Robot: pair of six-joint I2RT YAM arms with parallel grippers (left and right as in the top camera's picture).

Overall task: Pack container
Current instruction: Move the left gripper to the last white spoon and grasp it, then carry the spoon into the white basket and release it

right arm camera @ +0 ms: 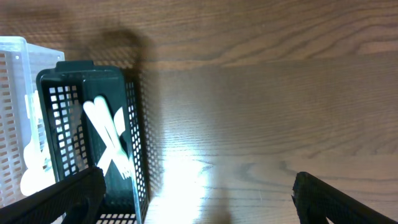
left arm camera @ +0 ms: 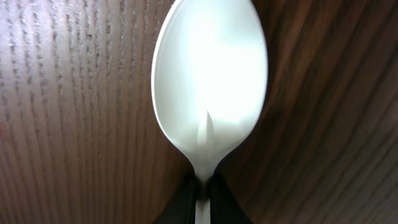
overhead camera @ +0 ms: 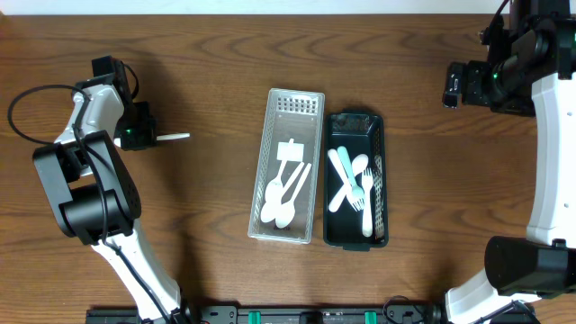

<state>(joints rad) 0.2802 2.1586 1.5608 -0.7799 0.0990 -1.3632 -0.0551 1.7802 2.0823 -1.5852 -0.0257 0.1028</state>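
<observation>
Fingers of the left gripper are clenched on the neck of a white spoon, which is held well left of the clear basket. The spoon is probably best carried over that basket, turned lengthwise to it, and lowered before release. Its long axis is laid left to right, handle toward the basket. The right gripper is spread wide, empty.

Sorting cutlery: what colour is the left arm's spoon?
White plastic spoon; clearest in left wrist view.
</observation>
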